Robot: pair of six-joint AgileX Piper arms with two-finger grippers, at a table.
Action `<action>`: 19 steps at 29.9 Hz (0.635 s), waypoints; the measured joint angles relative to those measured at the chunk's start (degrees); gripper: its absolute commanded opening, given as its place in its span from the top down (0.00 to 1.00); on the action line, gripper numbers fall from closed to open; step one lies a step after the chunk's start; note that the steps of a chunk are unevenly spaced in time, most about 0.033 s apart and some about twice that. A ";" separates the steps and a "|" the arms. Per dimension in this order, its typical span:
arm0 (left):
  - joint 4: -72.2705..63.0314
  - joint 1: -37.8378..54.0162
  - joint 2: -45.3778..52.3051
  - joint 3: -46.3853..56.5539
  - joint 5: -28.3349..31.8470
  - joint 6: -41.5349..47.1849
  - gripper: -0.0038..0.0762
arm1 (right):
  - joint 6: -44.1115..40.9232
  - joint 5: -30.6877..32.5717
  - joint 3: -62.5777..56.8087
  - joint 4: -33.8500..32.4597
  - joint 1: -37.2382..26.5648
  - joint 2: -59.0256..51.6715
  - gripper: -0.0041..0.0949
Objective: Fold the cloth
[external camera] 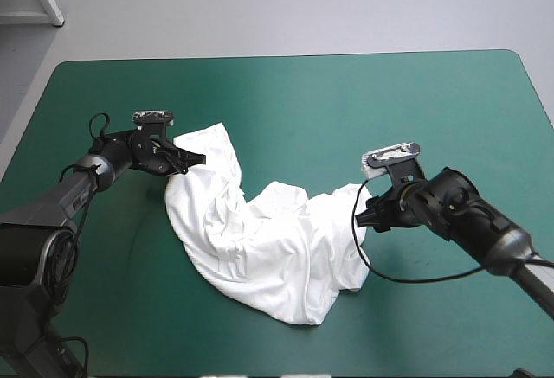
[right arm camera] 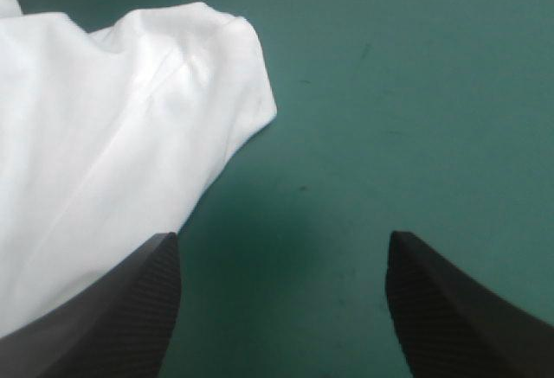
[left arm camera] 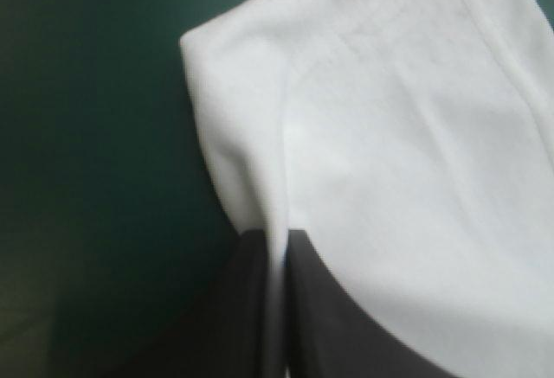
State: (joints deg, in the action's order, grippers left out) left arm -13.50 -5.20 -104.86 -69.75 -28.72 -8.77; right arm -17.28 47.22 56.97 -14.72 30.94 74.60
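Left gripper (left arm camera: 279, 241) is clamped on one end of the white T-shirt (external camera: 260, 240), which is laid crumpled across the table's (external camera: 363, 101) middle. Right gripper (right arm camera: 281, 253) is held open just beside the other end.

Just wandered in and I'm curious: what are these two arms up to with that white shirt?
The robot is working on a white T-shirt that lies crumpled on the teal-green table. Its left pincer is shut on one edge of the cloth. The right pincer stands open at the other end, holding nothing. No fold has been made yet.
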 measured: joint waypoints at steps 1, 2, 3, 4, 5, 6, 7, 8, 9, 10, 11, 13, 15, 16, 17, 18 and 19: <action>-0.12 0.00 0.00 0.00 0.00 -0.10 0.96 | 1.61 -1.81 0.00 1.50 -1.08 1.73 0.32; -0.17 0.00 0.00 0.00 0.00 -0.15 0.96 | 3.17 -3.50 0.00 2.93 -2.00 3.43 0.32; -0.17 0.00 0.00 0.00 0.00 -0.15 0.96 | 4.26 -5.13 0.00 3.94 -2.60 4.79 0.32; -0.18 0.00 0.00 0.00 -0.05 -0.24 0.96 | 5.16 -6.67 0.00 4.92 -3.20 6.47 0.32; -0.24 0.00 0.00 0.00 -0.05 -0.36 0.96 | 5.73 -8.09 0.00 5.55 -3.68 8.11 0.32; -0.24 0.00 0.00 0.00 -0.05 -0.36 0.96 | 6.00 -9.23 0.00 5.89 -3.95 9.73 0.32; -0.30 0.00 0.00 0.00 -0.05 -0.36 0.96 | 6.31 -10.62 0.00 6.06 -4.16 11.26 0.32; -0.37 0.00 0.00 0.00 -0.05 -0.36 0.96 | 6.51 -12.02 0.00 6.07 -4.26 12.69 0.32; -0.37 0.00 0.00 0.00 -0.05 -0.41 0.96 | 6.70 -13.48 0.00 6.10 -4.26 14.01 0.32; -0.37 0.00 0.00 0.00 -0.05 -0.41 0.96 | 6.70 -14.55 0.00 6.15 -4.26 14.97 0.32; -0.37 0.00 0.00 0.00 -0.05 -0.41 0.96 | 6.70 -15.74 0.00 6.30 -4.26 16.08 0.33; -0.37 0.00 0.00 0.00 -0.05 -0.41 0.96 | 6.74 -17.28 0.00 6.36 -4.31 17.95 0.37; -0.37 0.00 0.00 0.00 0.00 -0.46 0.96 | 6.72 -18.66 0.31 6.82 -4.31 19.39 0.47; -0.37 0.00 0.00 0.00 0.00 -0.48 0.96 | 6.78 -18.97 0.39 7.34 -4.31 19.84 0.54; -0.37 0.00 -0.02 0.00 0.04 -0.48 0.96 | 7.01 -19.29 0.54 7.92 -4.31 20.18 0.63; -0.37 0.00 -0.02 0.00 0.04 -0.53 0.96 | 7.37 -19.86 0.71 8.37 -4.31 20.55 0.73; -0.32 0.00 -0.02 0.00 0.04 -0.53 0.96 | 7.88 -20.28 0.85 8.64 -4.31 20.80 0.84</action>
State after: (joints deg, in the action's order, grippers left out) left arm -13.82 -5.20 -104.88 -69.75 -28.68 -9.30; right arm -9.40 26.94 57.82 -6.08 26.62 95.40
